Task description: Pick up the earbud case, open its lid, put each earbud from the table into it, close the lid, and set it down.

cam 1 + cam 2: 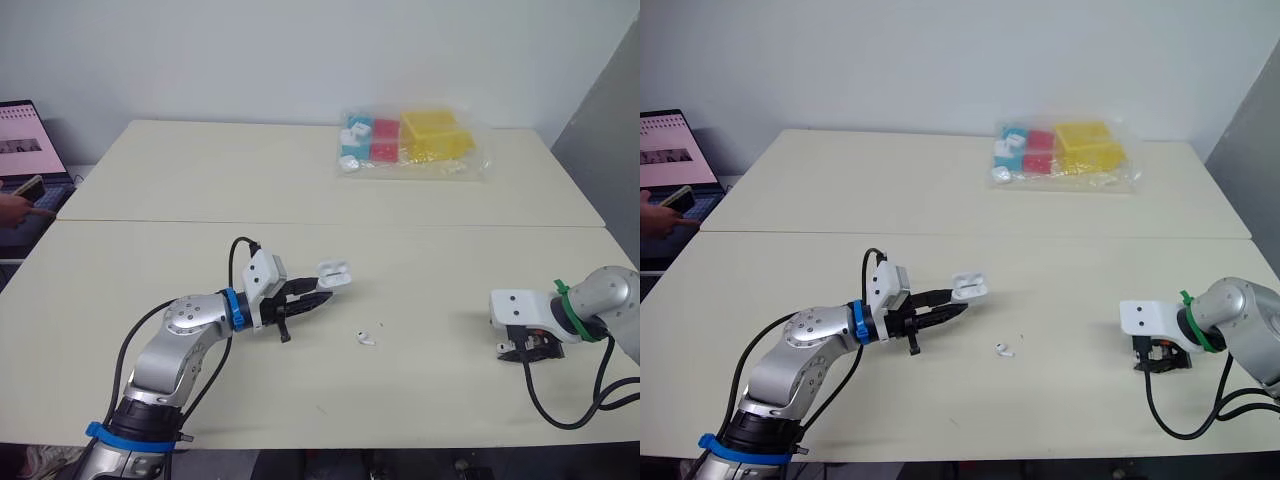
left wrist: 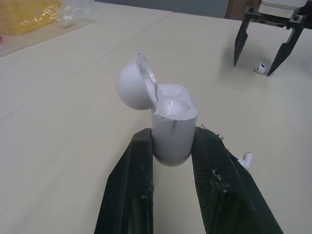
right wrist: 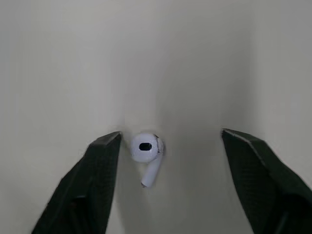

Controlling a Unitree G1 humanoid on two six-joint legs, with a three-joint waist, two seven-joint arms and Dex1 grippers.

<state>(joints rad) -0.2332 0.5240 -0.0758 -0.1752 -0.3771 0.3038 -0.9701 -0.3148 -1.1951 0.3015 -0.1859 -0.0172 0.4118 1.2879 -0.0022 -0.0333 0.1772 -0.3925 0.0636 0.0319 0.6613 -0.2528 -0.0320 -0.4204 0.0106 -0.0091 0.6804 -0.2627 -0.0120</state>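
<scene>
The earbud case (image 2: 171,127) is glossy white, as is its lid (image 2: 132,87). The left gripper (image 2: 173,139) around it is black, with a blue band (image 1: 231,309) behind. The earbud (image 1: 364,338) just beside the case and the second earbud (image 3: 146,150) well apart from it are white, and the table (image 1: 180,180) is plain cream. The right gripper (image 3: 170,135) is black with a green band (image 1: 566,310). Far behind the case, a clear bag (image 1: 470,160) shows yellow, red and cyan blocks.
</scene>
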